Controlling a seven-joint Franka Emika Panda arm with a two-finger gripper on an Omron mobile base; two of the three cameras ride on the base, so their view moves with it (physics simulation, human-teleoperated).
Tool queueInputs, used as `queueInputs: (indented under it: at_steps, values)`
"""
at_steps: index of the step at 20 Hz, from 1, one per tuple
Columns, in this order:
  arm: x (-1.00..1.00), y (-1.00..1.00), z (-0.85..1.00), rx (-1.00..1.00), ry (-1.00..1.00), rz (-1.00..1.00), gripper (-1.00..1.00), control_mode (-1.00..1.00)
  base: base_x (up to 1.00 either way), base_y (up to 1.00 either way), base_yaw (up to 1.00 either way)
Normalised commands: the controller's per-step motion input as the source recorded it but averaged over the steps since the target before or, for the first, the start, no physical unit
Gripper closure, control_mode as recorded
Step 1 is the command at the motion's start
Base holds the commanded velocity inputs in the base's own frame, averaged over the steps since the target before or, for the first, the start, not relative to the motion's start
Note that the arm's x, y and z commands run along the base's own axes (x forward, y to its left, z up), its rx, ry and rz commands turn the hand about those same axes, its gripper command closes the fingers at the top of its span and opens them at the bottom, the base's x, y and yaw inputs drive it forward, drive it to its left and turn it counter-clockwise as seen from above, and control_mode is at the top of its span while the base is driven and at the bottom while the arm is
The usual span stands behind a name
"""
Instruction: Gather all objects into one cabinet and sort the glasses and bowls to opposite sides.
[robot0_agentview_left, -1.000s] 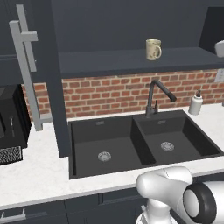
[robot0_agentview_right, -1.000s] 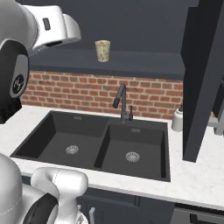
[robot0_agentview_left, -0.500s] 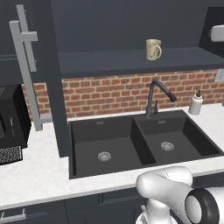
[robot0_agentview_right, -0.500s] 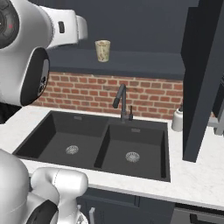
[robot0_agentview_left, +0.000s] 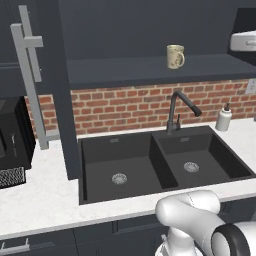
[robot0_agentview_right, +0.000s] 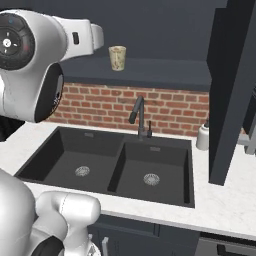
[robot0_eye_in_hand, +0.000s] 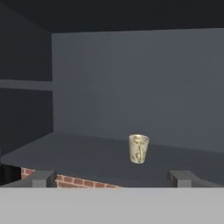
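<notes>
The cream mug (robot0_eye_in_hand: 138, 148) is left on the cabinet shelf (robot0_eye_in_hand: 87, 153), and the gripper (robot0_eye_in_hand: 113, 178) has been moved forward with fingers apart.

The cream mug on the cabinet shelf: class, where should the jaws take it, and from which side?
Grip the cream mug across its upright body, coming straight in from the cabinet's open front. It stands alone on the shelf, and its handle probably points sideways, so avoid that side.

Black faucet (robot0_agentview_left: 178, 111) over double sink (robot0_agentview_left: 162, 165), soap bottle (robot0_agentview_left: 223, 118) beside it
</notes>
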Motion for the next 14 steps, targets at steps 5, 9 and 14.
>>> queueInputs:
  at_steps: [5, 9, 14]
  values:
    - [0.38, -0.25, 0.03, -0.04, 0.00, 0.00, -1.00, -1.00, 0.00, 0.00, 0.00]
    - [0.14, -0.38, -0.22, -0.04, 0.00, 0.00, -1.00, -1.00, 0.00, 0.00, 0.00]
    - [0.00, -0.32, -0.50, 0.00, 0.00, 0.00, -1.00, -1.00, 0.00, 0.00, 0.00]
